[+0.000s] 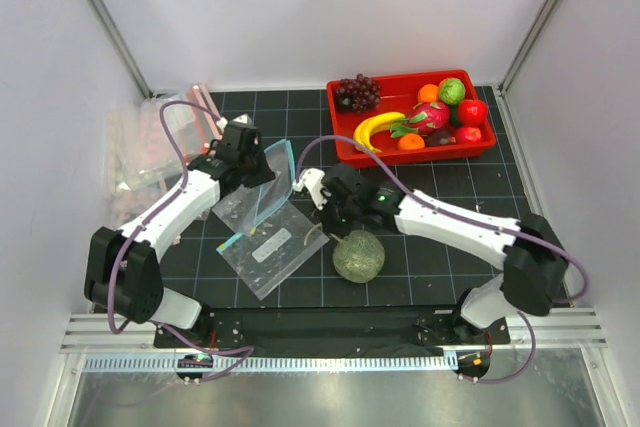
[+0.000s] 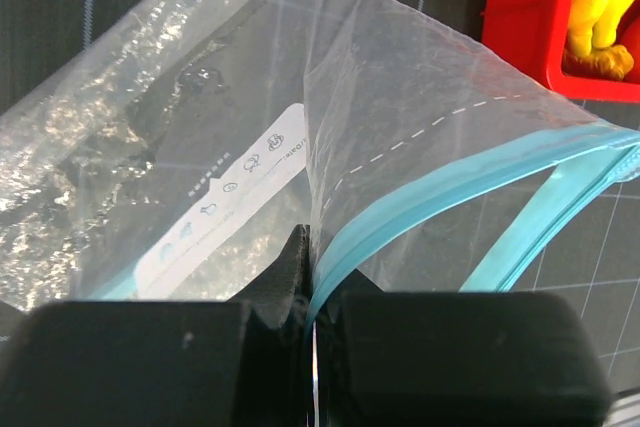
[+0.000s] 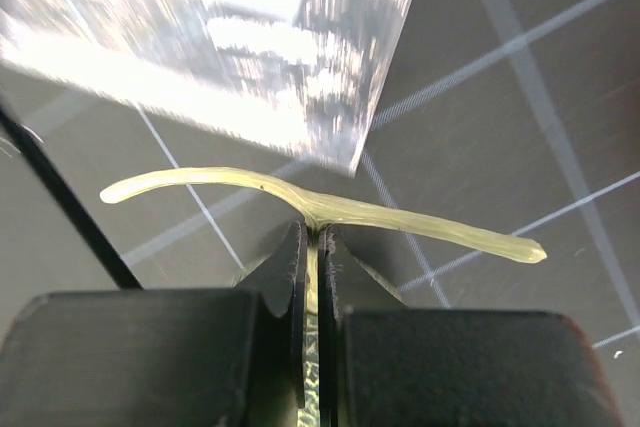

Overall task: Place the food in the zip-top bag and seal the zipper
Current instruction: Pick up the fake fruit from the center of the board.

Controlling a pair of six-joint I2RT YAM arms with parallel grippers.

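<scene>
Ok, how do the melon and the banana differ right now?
The melon is round, dull green and sits alone on the black mat; the banana is curved, yellow and lies in the red tray among other fruit. The melon looks bulkier. Both are outside the bag.

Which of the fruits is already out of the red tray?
The dull green melon, alone on the black mat; the rest are in the red tray.

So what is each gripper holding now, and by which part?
Left gripper pinches the zip-top bag by its teal-blue zipper. Right gripper pinches the melon by its pale yellow stem.
</scene>
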